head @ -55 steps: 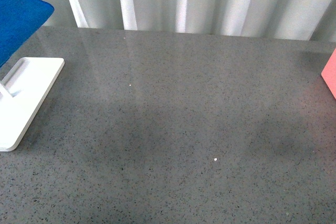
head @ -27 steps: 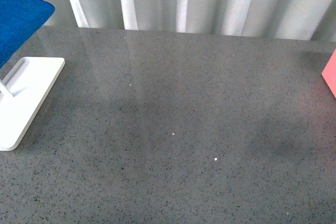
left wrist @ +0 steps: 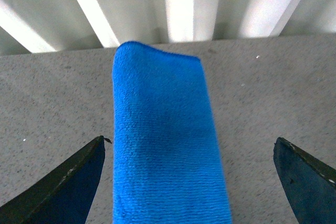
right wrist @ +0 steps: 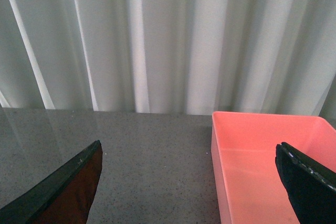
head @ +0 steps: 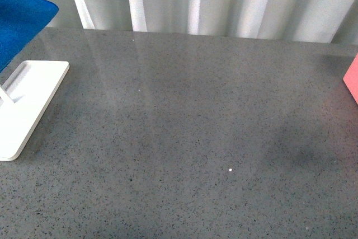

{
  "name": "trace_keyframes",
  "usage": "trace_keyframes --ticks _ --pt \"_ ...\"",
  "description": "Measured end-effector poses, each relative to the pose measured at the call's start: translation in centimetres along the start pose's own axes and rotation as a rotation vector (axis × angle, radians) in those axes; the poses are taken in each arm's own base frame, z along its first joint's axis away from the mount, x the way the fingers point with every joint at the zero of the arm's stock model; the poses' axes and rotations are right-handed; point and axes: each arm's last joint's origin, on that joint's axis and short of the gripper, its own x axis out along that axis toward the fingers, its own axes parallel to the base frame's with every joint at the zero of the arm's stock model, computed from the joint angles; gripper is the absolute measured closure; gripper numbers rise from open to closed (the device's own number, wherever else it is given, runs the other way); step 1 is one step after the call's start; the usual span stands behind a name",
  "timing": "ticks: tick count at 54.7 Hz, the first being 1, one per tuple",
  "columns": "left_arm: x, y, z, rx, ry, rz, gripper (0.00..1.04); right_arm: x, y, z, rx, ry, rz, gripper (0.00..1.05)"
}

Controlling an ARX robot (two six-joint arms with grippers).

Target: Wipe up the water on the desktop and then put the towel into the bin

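Note:
The blue towel (head: 19,20) hangs over a white stand at the far left of the speckled grey desktop (head: 196,110). In the left wrist view the towel (left wrist: 163,140) runs lengthwise between the wide-apart fingers of my open left gripper (left wrist: 189,139), which holds nothing. My right gripper (right wrist: 189,144) is also open and empty, hovering over the desktop (right wrist: 147,156) beside the pink bin (right wrist: 262,161). Only a corner of the bin (head: 352,79) shows at the front view's right edge. I cannot make out any water; one tiny white speck (head: 230,169) lies mid-desktop. Neither gripper shows in the front view.
The white stand's flat base (head: 28,104) rests on the desktop at the left. Pale pleated curtains (head: 224,4) close off the far edge of the desktop.
A small white speck that showed near the middle of the desktop half a second ago no longer shows. Towel, stand and bin are where they were.

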Motion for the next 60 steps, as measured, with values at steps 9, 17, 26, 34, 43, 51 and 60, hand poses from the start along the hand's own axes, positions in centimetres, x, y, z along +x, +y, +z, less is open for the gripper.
trace_keyframes --ticks 9,17,26,34,43,51,60 --pt "2.1 0.2 -1.0 0.02 0.067 0.012 0.07 0.0 0.0 0.0 0.0 0.0 0.0 0.07" --pt "3.0 0.1 -1.7 0.027 0.099 0.013 0.07 0.0 0.0 0.0 0.0 0.0 0.0 0.07" --pt "4.1 0.1 -2.5 0.032 0.114 0.035 0.07 0.0 0.0 0.0 0.0 0.0 0.0 0.07" --pt "4.6 0.2 -2.9 0.035 0.107 0.052 0.07 0.0 0.0 0.0 0.0 0.0 0.0 0.07" --pt "4.9 0.0 -3.6 0.032 0.105 0.052 0.07 0.0 0.0 0.0 0.0 0.0 0.0 0.07" --pt "4.9 -0.1 -4.0 0.032 0.113 0.052 0.22 0.0 0.0 0.0 0.0 0.0 0.0 0.07" --pt "4.9 -0.1 -4.2 0.024 0.106 0.05 0.5 0.0 0.0 0.0 0.0 0.0 0.0 0.07"
